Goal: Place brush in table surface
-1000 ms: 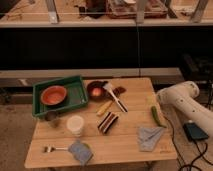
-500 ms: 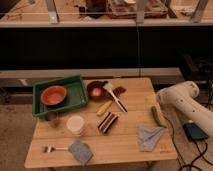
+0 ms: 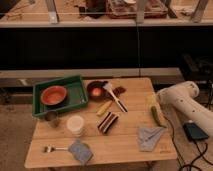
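Observation:
The brush [image 3: 115,99] lies on the table surface [image 3: 125,147] at its back middle. Its white bristle head rests against a dark bowl [image 3: 96,91], and its pale handle runs toward the front right and ends in black. Only my white arm [image 3: 184,100] shows, at the table's right edge, well to the right of the brush. The gripper itself is not in view, and nothing holds the brush.
A green tray [image 3: 75,85] with an orange bowl [image 3: 53,95] stands at the back left. A yellow stick [image 3: 104,107], a striped block [image 3: 107,121], a white cup [image 3: 76,125], a fork [image 3: 50,148], a sponge [image 3: 80,151], a grey cloth [image 3: 150,137] and a green vegetable [image 3: 156,116] lie around.

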